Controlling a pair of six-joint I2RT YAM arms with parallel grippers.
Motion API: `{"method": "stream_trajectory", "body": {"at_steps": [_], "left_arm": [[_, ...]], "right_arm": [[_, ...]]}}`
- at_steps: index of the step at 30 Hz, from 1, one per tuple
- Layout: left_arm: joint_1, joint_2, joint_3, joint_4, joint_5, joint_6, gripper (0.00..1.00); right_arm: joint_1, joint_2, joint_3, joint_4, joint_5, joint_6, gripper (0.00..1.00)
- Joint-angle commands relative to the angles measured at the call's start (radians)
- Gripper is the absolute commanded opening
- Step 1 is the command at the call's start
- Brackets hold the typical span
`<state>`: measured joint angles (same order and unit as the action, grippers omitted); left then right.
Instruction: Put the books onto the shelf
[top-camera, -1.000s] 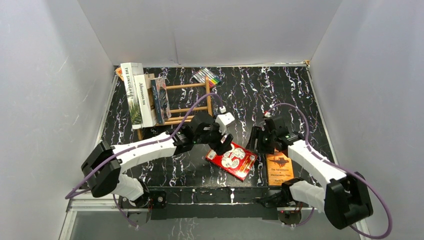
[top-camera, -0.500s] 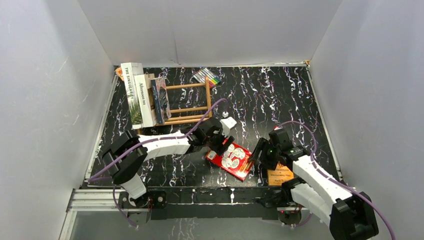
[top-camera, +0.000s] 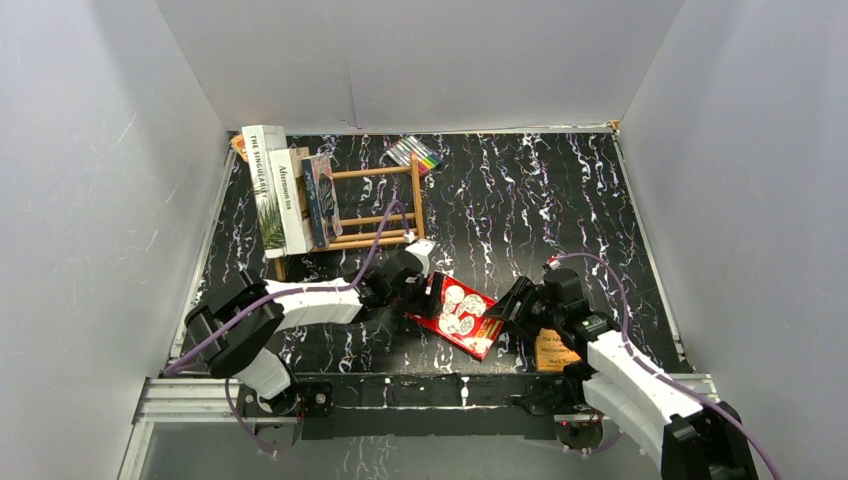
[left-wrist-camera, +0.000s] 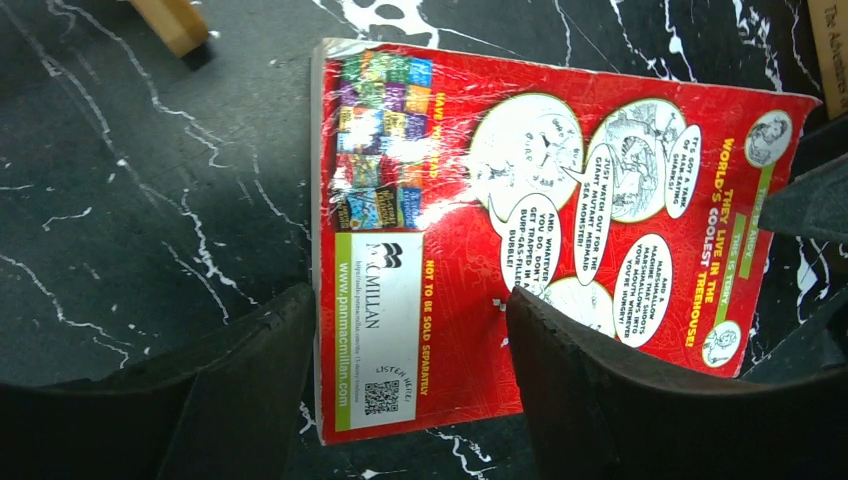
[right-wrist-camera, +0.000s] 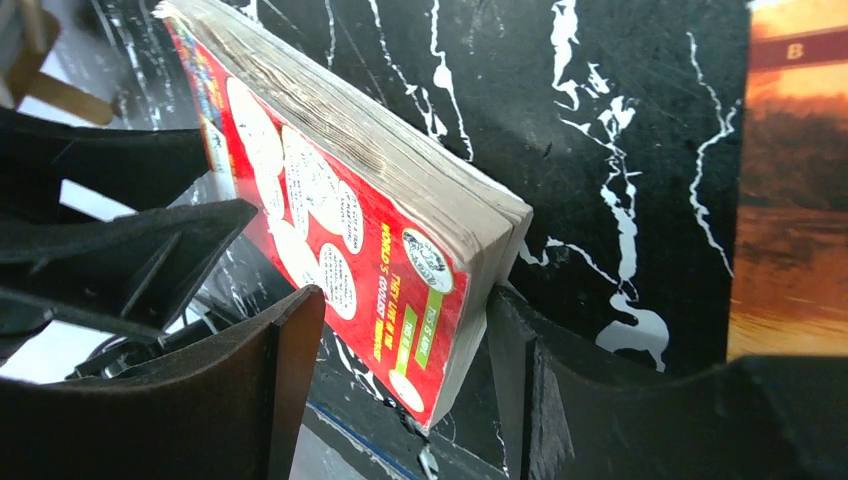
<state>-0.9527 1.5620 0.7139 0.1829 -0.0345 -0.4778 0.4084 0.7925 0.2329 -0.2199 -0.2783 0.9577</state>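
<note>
I see the red book (top-camera: 462, 315) lying on the black marbled tabletop (top-camera: 560, 200) with a hand at each end of it. My left hand (top-camera: 425, 290) sits at the book's far-left end. In its wrist view the left hand (left-wrist-camera: 410, 320) straddles the corner of the red book (left-wrist-camera: 560, 230) by the white barcode panel, jaws wide apart. One finger (left-wrist-camera: 250, 380) is just off the book's edge over the tabletop and the other is over the cover, and it has hold of nothing. My right hand (top-camera: 510, 305) is at the book's near-right end. From the wrist, the right hand (right-wrist-camera: 400, 310) has that corner of the red book (right-wrist-camera: 330, 220) between its spread jaws. The page edge is close against one finger (right-wrist-camera: 530, 400) and a gap shows between the cover and the other, so it is open too. The orange book (top-camera: 556, 348) lies flat just right of the red book, partly under the right arm. The shelf (top-camera: 375, 205) stands beyond the red book to its left, with the palm-leaf book (top-camera: 262, 190), the plain white book (top-camera: 290, 200) and the dark blue book (top-camera: 322, 198) upright at its left end.
</note>
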Motion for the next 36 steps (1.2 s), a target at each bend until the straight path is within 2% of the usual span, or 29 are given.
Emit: {"method": "stream_trajectory", "body": {"at_steps": [1, 5, 10, 15, 19, 22, 36], "left_arm": [[0.006, -0.011, -0.061, 0.049, 0.128, -0.116, 0.64], [0.006, -0.003, -0.068, 0.073, 0.160, -0.122, 0.60], [0.005, 0.012, -0.048, 0.071, 0.161, -0.112, 0.58], [0.006, 0.027, -0.025, 0.046, 0.143, -0.105, 0.58], [0.009, 0.020, -0.019, 0.025, 0.107, -0.109, 0.58], [0.014, 0.019, -0.014, 0.017, 0.094, -0.114, 0.58], [0.031, 0.027, -0.016, 0.013, 0.097, -0.116, 0.58]], "right_arm": [[0.002, -0.099, -0.079, 0.203, -0.069, 0.053, 0.69], [0.002, -0.250, -0.102, 0.349, -0.077, 0.098, 0.69], [0.003, -0.289, -0.103, 0.351, -0.082, 0.110, 0.65], [0.002, -0.227, -0.048, 0.195, -0.034, 0.038, 0.62], [0.003, -0.195, 0.048, -0.072, 0.128, -0.008, 0.69], [0.003, -0.166, 0.109, -0.158, 0.192, -0.023, 0.71], [0.003, -0.282, 0.171, -0.129, 0.187, -0.005, 0.71]]}}
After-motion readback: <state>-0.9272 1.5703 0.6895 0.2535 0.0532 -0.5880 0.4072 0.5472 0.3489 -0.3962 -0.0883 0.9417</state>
